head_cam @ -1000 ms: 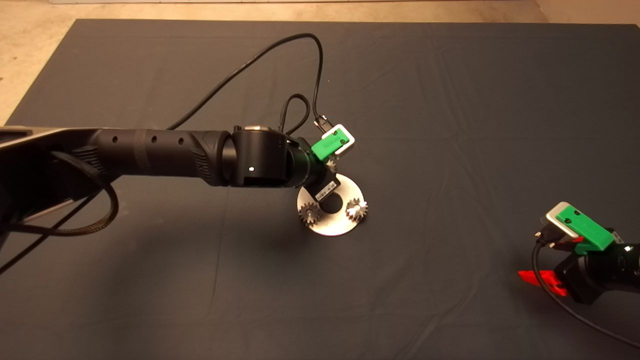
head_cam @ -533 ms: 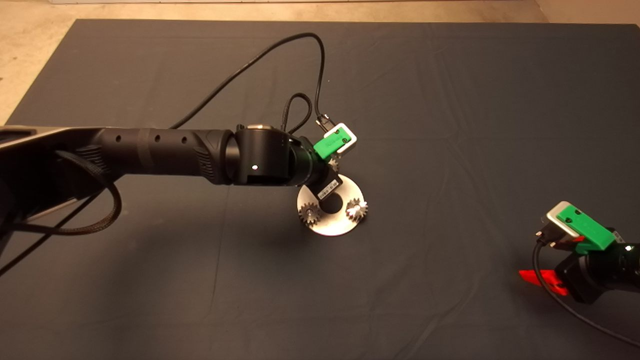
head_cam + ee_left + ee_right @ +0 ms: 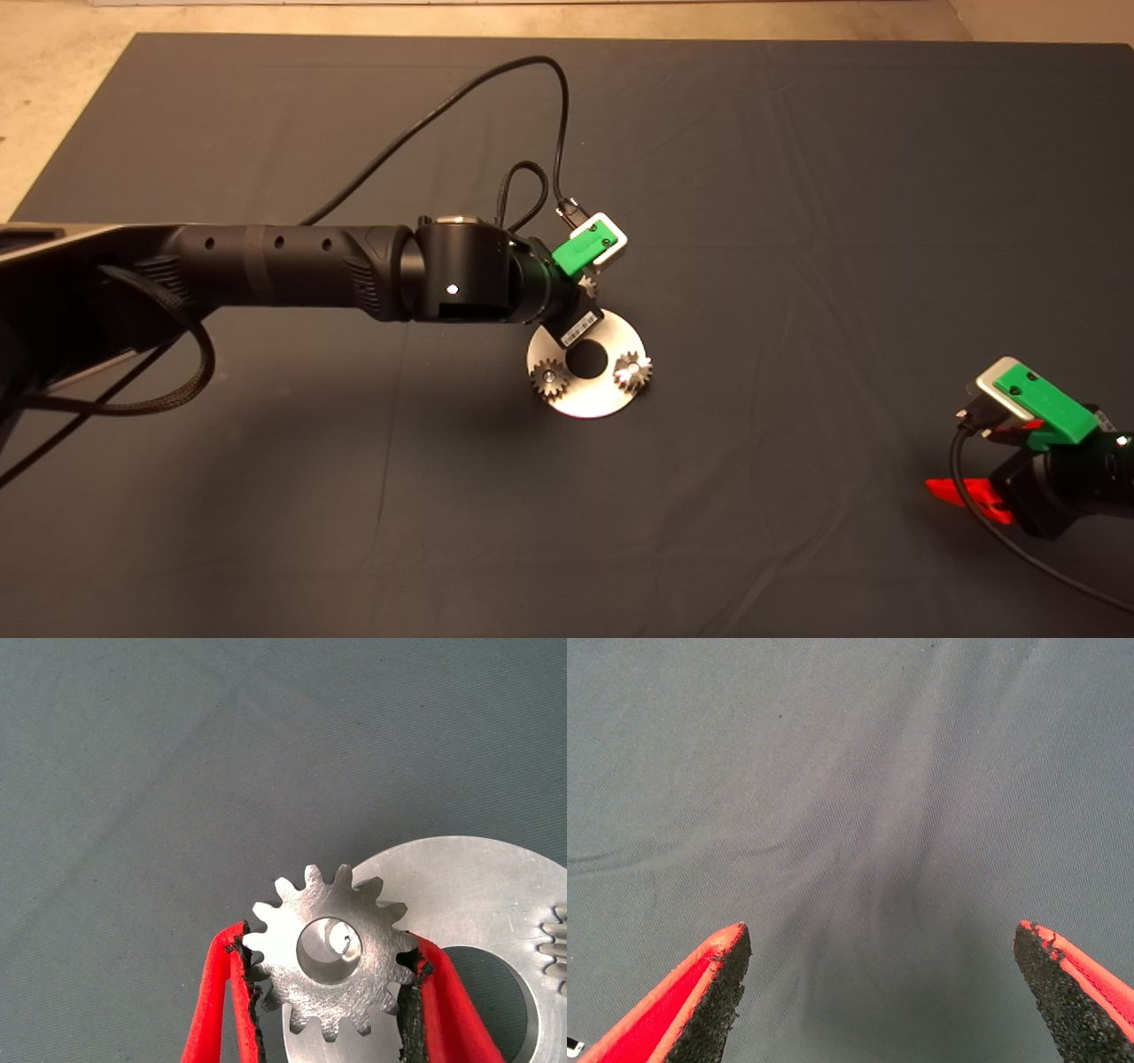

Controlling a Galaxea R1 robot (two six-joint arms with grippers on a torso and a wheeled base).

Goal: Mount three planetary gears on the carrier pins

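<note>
Silver gear (image 3: pixel 330 958) between left pincer (image 3: pixel 330 988) pads

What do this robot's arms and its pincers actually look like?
Two round black arms, the left one trailing black cables. Each wrist carries a green block on a silver mount. The left gripper and right gripper each have two red wedge-shaped fingers faced with rough black pads.

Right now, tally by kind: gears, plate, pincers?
Planetary gears: 3 — one and another seated on the plate, the third held in the left pincer over the plate's edge.
Carrier plate: 1
Pincers: 2 — left at the plate; right pincer open over bare mat, parked at the lower right.
Total: 6
</note>
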